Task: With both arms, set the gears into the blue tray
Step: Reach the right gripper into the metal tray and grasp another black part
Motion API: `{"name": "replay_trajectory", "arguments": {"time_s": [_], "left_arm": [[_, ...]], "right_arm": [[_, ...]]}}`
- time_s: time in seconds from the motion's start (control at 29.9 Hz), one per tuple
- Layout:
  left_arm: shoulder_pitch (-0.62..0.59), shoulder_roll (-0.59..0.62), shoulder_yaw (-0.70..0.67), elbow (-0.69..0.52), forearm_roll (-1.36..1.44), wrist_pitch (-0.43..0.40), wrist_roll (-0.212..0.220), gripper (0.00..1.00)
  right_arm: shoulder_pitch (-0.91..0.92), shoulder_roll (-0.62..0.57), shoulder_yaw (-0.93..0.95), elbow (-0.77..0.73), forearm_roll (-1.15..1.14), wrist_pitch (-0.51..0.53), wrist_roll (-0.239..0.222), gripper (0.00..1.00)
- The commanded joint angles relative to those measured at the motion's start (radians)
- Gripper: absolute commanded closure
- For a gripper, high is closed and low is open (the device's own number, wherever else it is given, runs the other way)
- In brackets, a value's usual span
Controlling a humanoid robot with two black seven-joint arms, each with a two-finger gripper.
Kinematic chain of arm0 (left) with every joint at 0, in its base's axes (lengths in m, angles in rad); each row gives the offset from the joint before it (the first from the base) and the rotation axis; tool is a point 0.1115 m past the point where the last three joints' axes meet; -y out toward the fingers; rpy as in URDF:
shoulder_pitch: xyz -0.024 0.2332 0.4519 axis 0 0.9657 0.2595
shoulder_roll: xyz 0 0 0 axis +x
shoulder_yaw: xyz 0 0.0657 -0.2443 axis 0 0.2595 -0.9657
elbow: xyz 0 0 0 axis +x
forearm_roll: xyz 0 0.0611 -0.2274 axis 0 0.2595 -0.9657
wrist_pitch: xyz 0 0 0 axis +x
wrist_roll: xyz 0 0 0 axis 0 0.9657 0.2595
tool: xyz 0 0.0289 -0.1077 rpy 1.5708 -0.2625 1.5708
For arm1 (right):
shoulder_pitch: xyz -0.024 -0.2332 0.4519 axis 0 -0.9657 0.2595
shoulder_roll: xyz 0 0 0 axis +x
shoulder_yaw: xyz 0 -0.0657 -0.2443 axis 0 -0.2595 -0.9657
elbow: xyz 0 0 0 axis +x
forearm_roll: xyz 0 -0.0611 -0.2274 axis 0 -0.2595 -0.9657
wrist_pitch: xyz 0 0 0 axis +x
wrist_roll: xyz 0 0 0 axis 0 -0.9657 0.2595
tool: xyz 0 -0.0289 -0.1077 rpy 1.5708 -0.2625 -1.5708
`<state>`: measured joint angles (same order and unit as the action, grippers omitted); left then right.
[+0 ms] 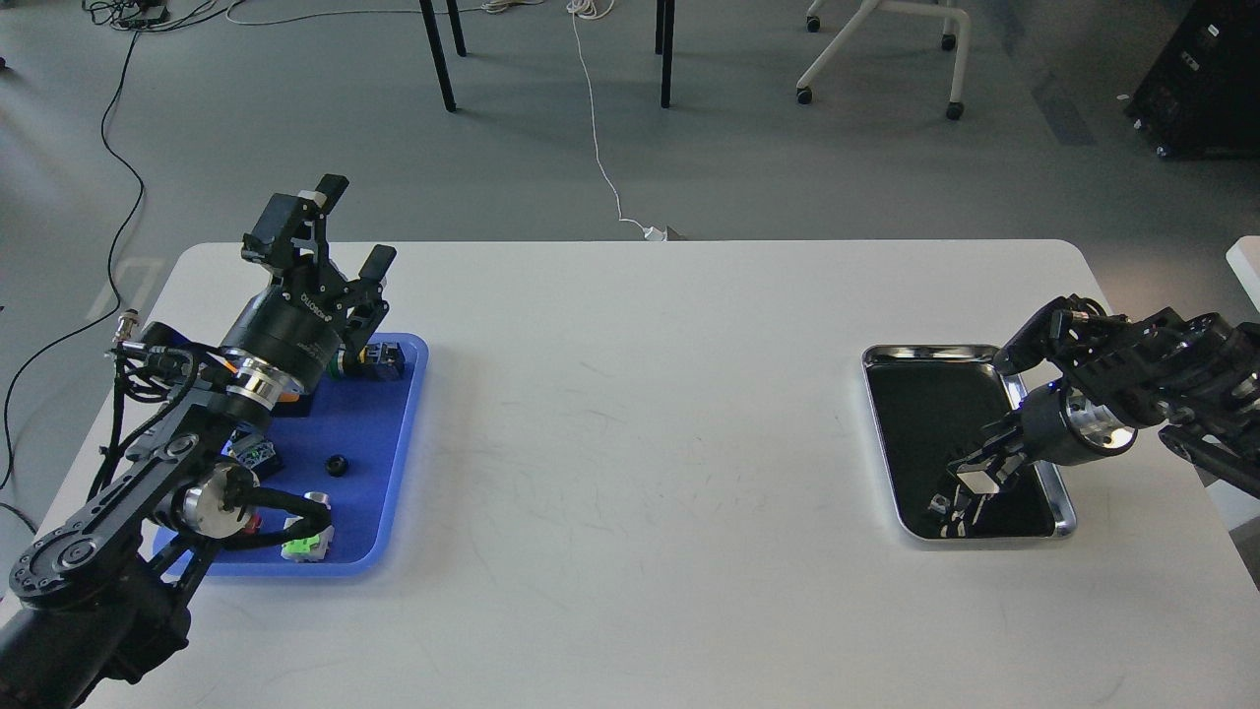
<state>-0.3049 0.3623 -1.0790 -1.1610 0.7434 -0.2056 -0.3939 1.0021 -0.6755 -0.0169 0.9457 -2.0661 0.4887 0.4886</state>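
Observation:
One small black gear point(337, 464) lies on the blue tray point(379, 423) at the table's left. My left gripper point(352, 228) hangs open above the tray's far end, fingers pointing away, nothing between them. On the right, my right gripper point(970, 480) reaches down into the near half of the shiny steel tray point(930, 350). Its dark fingers are closing over the tray's mirror-like bottom, but I cannot tell whether they hold anything. No other gear can be made out there.
The blue tray also holds a green-faced switch point(305, 542), a dark part with yellow and green point(379, 359) and a small bluish part point(254, 451). My left arm covers the tray's left side. Bare white table point(640, 443) lies between the trays.

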Motion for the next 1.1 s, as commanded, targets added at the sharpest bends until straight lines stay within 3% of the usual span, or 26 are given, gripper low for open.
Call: {"name": "replay_trajectory", "arguments": {"time_s": [0.0, 0.2, 0.5, 0.64, 1.07], "left_arm": [[0.0, 0.0, -0.001, 0.0, -0.001, 0.0, 0.0, 0.02], [0.0, 0.0, -0.001, 0.001, 0.001, 0.0, 0.0, 0.02], [0.0, -0.002, -0.001, 0.0, 0.001, 0.0, 0.0, 0.02], [0.0, -0.002, -0.001, 0.0, 0.001, 0.0, 0.001, 0.02], [-0.003, -0.002, -0.001, 0.0, -0.001, 0.0, 0.0, 0.02]], "right_arm": [[0.0, 0.013, 0.0, -0.013, 0.001, 0.0, 0.0, 0.38], [0.0, 0.043, 0.0, -0.027, 0.003, 0.0, 0.0, 0.49], [0.0, 0.053, 0.0, -0.027, 0.003, 0.0, 0.0, 0.79], [0.003, 0.051, 0.0, -0.024, 0.003, 0.0, 0.0, 0.83], [0.114, 0.024, 0.006, 0.06, 0.066, 0.0, 0.0, 0.82]]}}
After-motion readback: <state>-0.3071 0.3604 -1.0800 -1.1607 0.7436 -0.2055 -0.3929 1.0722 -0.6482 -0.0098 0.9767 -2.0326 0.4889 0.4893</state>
